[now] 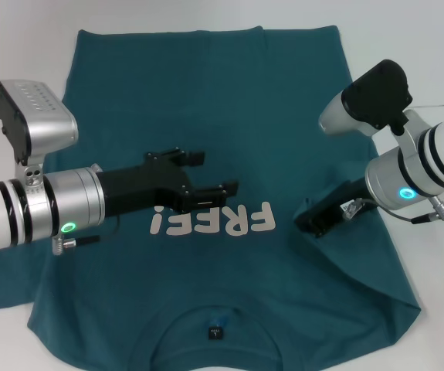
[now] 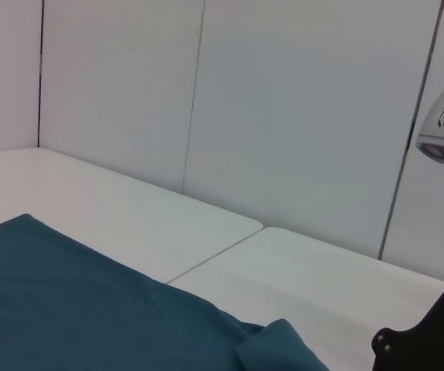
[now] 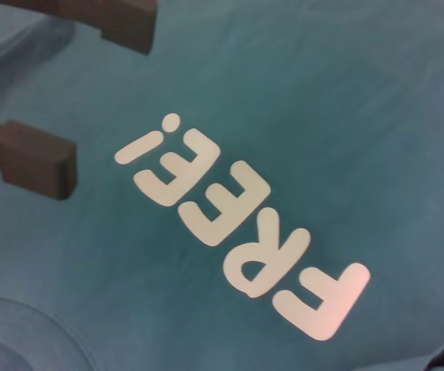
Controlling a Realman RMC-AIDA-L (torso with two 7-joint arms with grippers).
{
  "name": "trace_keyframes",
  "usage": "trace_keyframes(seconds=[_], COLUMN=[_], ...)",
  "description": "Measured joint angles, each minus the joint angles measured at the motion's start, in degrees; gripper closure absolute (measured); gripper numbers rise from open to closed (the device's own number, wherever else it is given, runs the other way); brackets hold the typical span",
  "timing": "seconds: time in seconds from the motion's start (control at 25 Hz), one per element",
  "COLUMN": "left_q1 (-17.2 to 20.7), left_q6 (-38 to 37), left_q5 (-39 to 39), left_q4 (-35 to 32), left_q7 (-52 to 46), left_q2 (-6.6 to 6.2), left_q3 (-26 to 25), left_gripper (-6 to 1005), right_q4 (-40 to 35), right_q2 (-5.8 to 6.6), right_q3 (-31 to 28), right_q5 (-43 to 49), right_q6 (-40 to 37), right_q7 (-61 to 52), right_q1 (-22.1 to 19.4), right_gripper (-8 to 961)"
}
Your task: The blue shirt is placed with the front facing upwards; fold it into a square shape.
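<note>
The blue shirt (image 1: 206, 116) is spread front-up on the bench (image 1: 407, 54). The left gripper (image 1: 212, 171) hovers, jaws apart; the right gripper's (image 1: 322, 216) jaws are closed on the shirt. Matching side edges should be pinched evenly.

One blue shirt (image 1: 206, 100); two grippers, left (image 1: 212, 171) and right (image 1: 314, 220); one white table (image 1: 407, 46)

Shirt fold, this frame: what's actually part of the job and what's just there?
Job:
- blue shirt, front up, flat on the table
- left gripper, open, over the chest above the "FREE!" lettering
- right gripper, low on the shirt's right side

Just there:
- white table
- wall panels
</note>
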State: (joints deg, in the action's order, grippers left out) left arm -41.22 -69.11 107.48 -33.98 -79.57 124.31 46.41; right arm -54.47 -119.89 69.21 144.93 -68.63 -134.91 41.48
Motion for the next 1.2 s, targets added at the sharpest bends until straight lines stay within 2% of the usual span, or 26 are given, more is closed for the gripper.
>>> trace_keyframes(seconds=[1.2], left_q1=[0.1], left_q6=[0.0], left_q5=[-0.8], left_q4=[0.6], left_q7=[0.3], left_q2=[0.05], left_q3=[0.0], left_gripper=[125], right_q4=[5.4], right_q2=[-0.16], right_q3=[2.6], right_q5=[-2.4], right_q6=[2.4], right_q7=[1.3], right_q1=[1.4], right_gripper=[897])
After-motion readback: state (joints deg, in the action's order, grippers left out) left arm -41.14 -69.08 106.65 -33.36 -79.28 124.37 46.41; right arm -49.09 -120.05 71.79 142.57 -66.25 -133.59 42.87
